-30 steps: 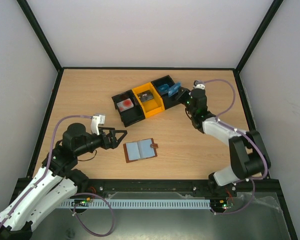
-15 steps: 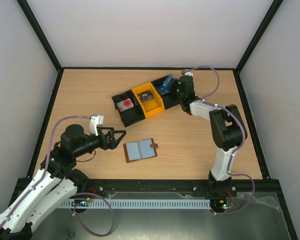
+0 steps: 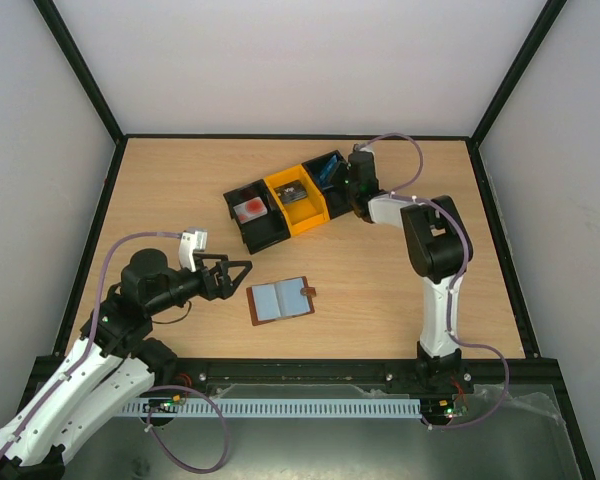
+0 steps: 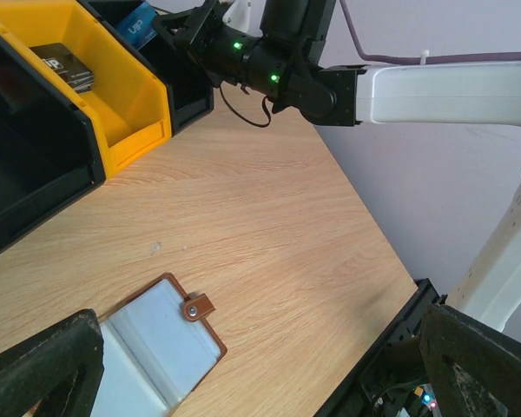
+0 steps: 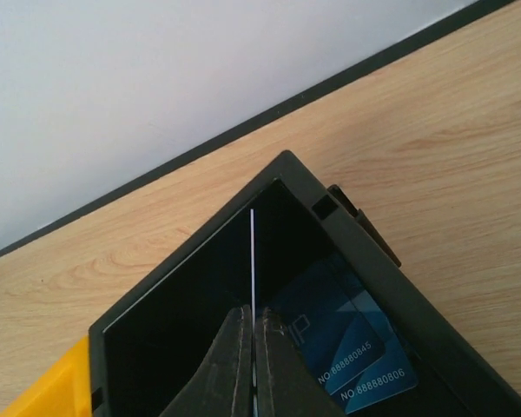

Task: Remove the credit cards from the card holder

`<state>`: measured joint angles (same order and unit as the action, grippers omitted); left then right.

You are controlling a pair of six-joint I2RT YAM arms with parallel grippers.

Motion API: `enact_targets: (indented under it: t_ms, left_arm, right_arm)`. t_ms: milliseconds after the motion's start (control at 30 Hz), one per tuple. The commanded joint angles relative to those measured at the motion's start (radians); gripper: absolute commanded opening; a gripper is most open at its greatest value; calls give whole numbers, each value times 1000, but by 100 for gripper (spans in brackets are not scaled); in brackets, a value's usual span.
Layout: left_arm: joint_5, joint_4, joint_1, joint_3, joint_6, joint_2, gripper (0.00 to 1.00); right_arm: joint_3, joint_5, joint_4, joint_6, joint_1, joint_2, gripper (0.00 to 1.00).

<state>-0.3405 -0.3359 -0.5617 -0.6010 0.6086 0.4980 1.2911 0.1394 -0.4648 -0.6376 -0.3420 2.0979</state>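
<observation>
the left claw (image 3: 235, 279) is standing with its jaws spread wide and gripping nothing. the card holder (image 3: 280, 299) is lying open and flat on the table (image 3: 180, 180) just ahead of it, pale sleeves facing up and strap tab (image 4: 200, 307) pointing away, so the sleeves are lying exposed for access. no card is showing in them, as far as the views allow. further ahead, a yellow bin (image 3: 295, 200) is holding a dark grey card (image 4: 61, 65). beyond that, the right claw (image 5: 254, 314) is pinching a thin card (image 5: 253, 252) edge-on, jaws closed on it, directly above the end black bin (image 5: 347, 217). below its tips, blue cards (image 5: 347, 343) are lying on the bin floor. this claw is reaching in over the bin's right wall, so a release is probably calling for a straight drop
</observation>
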Motion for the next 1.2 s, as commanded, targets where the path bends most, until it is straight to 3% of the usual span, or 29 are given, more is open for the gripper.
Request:
enact_targets:
  t_ms: [0, 200, 600, 1167]
  left_arm:
    - [-11, -1, 3, 0, -15, 3, 100]
    - [1, -4, 3, 0, -15, 9, 100]
    - [29, -20, 3, -4, -10, 31, 100]
    - [86, -35, 3, -11, 3, 75, 100]
  right_arm:
    - [41, 14, 24, -21, 3, 36, 2]
    - [94, 20, 61, -8, 5, 73, 3]
    - [227, -33, 231, 47, 5, 107, 25]
    - [301, -103, 369, 98, 5, 95, 34]
